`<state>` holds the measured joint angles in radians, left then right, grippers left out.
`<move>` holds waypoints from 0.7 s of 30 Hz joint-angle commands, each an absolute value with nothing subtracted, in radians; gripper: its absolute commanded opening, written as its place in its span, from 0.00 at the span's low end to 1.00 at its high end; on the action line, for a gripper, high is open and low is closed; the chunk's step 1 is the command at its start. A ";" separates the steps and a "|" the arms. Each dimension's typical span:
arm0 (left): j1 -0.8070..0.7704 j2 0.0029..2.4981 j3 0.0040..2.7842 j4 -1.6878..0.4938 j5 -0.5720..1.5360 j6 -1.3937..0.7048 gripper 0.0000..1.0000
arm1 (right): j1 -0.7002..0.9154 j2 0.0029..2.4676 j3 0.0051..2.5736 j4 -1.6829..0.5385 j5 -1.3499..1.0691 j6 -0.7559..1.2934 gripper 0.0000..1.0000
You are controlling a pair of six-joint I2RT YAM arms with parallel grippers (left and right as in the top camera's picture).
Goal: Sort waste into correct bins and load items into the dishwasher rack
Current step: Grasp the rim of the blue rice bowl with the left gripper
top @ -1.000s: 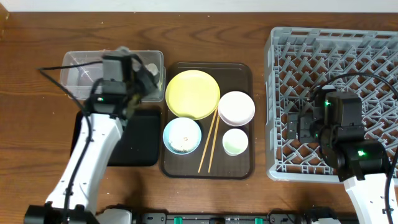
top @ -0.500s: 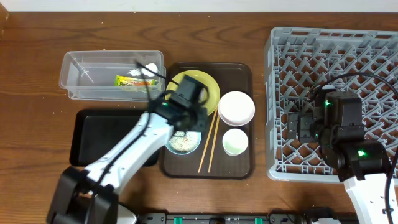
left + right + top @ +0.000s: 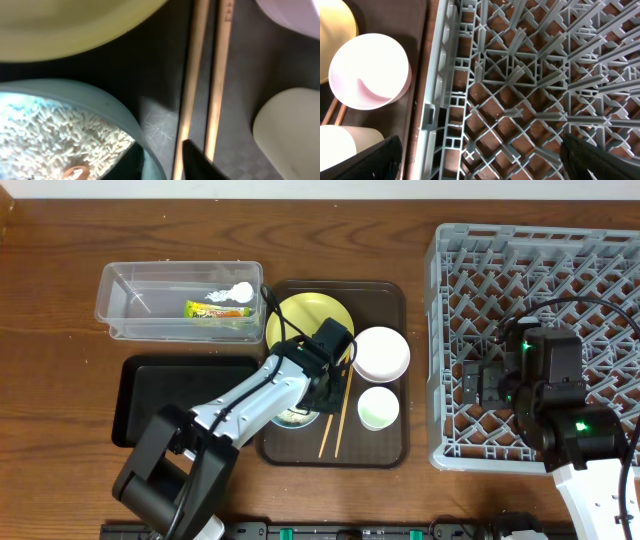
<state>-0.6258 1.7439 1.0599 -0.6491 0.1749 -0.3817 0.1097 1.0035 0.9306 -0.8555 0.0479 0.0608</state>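
My left gripper point(image 3: 318, 393) point(image 3: 160, 160) is open and straddles the rim of the light blue bowl point(image 3: 115, 107), one finger inside over the rice grains point(image 3: 55, 135). The chopsticks point(image 3: 192, 75) point(image 3: 335, 425) lie just right of it. The yellow plate point(image 3: 300, 320), pinkish-white bowl point(image 3: 380, 352) and green cup point(image 3: 378, 408) are around it. The green-and-orange wrapper point(image 3: 215, 309) and white scrap point(image 3: 238, 291) lie in the clear tub point(image 3: 130, 295). My right gripper point(image 3: 480, 385) point(image 3: 480, 155) is open and empty over the grey rack point(image 3: 560, 270) point(image 3: 520, 75).
The dishes sit on a dark brown serving tray point(image 3: 385, 295). The black tray point(image 3: 170, 400) lies left of it, below the clear tub. The rack's left wall point(image 3: 437, 100) stands between my right gripper and the serving tray.
My left arm has swung from the clear tub to the blue bowl on the serving tray. The wrapper and scrap now lie in the tub. The right arm has not moved.
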 commanded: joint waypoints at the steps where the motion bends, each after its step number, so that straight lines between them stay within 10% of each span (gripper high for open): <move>1: -0.628 1.745 1.051 -0.654 0.161 -0.367 0.14 | 0.104 1.000 0.948 -0.858 0.044 0.074 0.99; 21: -0.491 1.398 1.152 -0.801 0.169 -0.324 0.06 | 0.104 1.000 0.948 -0.868 0.044 0.073 0.99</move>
